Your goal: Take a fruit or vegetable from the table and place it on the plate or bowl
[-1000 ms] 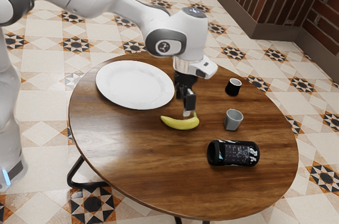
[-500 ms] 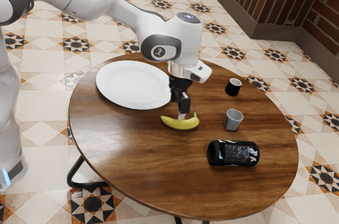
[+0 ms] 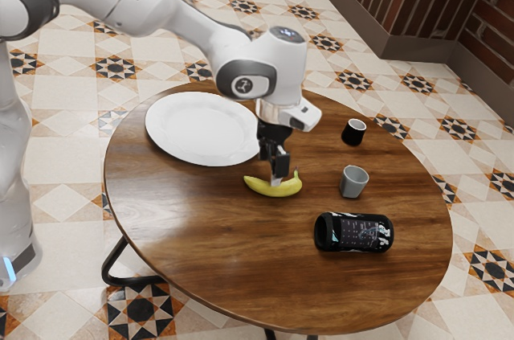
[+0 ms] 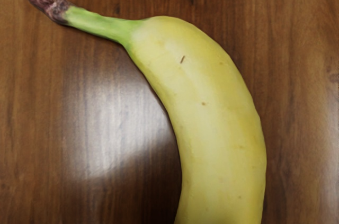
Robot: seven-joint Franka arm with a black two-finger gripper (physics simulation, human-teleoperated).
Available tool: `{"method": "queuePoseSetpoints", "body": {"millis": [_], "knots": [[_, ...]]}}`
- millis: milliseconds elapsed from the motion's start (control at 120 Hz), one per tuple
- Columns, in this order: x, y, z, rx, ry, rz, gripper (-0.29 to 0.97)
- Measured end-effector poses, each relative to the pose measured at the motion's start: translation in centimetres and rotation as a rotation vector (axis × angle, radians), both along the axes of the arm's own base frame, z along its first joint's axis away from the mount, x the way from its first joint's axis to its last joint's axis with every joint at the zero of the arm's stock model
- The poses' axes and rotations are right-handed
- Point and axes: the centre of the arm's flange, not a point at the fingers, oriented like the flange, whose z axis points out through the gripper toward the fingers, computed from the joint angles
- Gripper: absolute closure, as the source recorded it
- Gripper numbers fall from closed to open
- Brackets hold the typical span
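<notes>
Near the middle of the round wooden table (image 3: 201,235) lies the banana (image 3: 274,187), flat on its side, its curve bowing toward six o'clock and its stem tip turned up at the three o'clock end. The gripper (image 3: 279,176) hangs straight down over the banana's middle, very close to the peel or touching it. From where I stand I cannot tell whether it is apart or together, nor whether it has any hold yet.

That upright stance over the thickest part looks chosen so the grip crosses the fruit's narrow width, not its length. The wrist view agrees: the banana (image 4: 212,128) lies right under the hand, green stem angled away.

The white plate (image 3: 201,127) waits empty at ten o'clock from the banana, near enough for a short carry. A grey cup (image 3: 352,181) at three o'clock, a black cup (image 3: 353,131) at two and a dark can (image 3: 353,232) lying at four all sit off that path.
</notes>
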Motion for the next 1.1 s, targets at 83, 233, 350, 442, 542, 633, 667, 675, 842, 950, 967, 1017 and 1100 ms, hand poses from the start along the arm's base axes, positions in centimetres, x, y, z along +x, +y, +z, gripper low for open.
{"method": "queuePoseSetpoints", "body": {"millis": [83,233,350,442,542,633,667,675,842,950,967,1017,1100], "knots": [[0.2,-0.5,-0.1,-0.004,-0.003,-0.006,0.01],[0.2,-1.0,-0.4,-0.008,-0.006,-0.013,0.01],[0.4,-0.5,-0.6,-0.009,-0.008,-0.003,0.01],[0.6,-0.2,-1.1,-0.01,-0.003,0.004,0.02],[0.8,-0.2,-1.5,-0.01,0.001,0.004,0.02],[0.9,-0.5,-2.0,-0.013,0.003,0.001,0.03],[0.9,-0.7,-2.1,-0.014,0.003,0.0,0.03],[0.9,-0.7,-2.1,-0.014,0.003,-0.001,0.03],[1.1,-1.5,-2.7,-0.019,0.007,-0.009,0.04],[1.2,-2.0,-3.1,-0.023,0.01,-0.015,0.06],[1.2,-2.0,-3.1,-0.023,0.011,-0.016,0.06],[1.2,-2.2,-3.2,-0.025,0.011,-0.018,0.08],[1.2,-2.6,-3.3,-0.028,0.012,-0.022,0.19]]}}
